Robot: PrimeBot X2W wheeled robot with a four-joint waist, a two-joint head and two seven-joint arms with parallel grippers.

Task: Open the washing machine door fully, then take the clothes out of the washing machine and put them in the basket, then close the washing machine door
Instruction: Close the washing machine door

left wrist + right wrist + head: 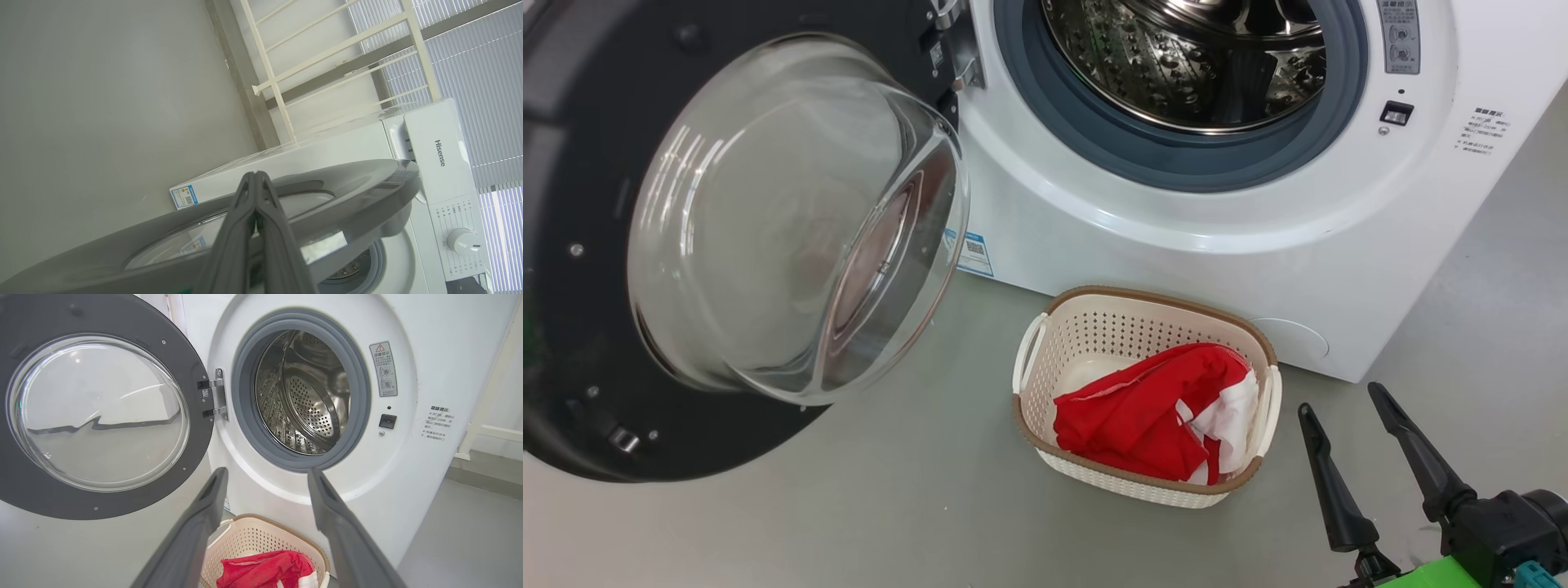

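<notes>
The white washing machine stands with its black round door swung wide open to the left, its glass bowl bulging toward me. No clothes show in the part of the steel drum that I see. The red and white clothes lie in the cream basket on the floor in front of the washer. My right gripper hangs open to the right of the basket, nothing between its fingers. My left gripper is shut and empty, on the outer side of the door, close to its rim.
Grey floor spreads around the basket and under the door. A cream railing and window blinds stand behind the washer. A white wall base lies to the washer's right.
</notes>
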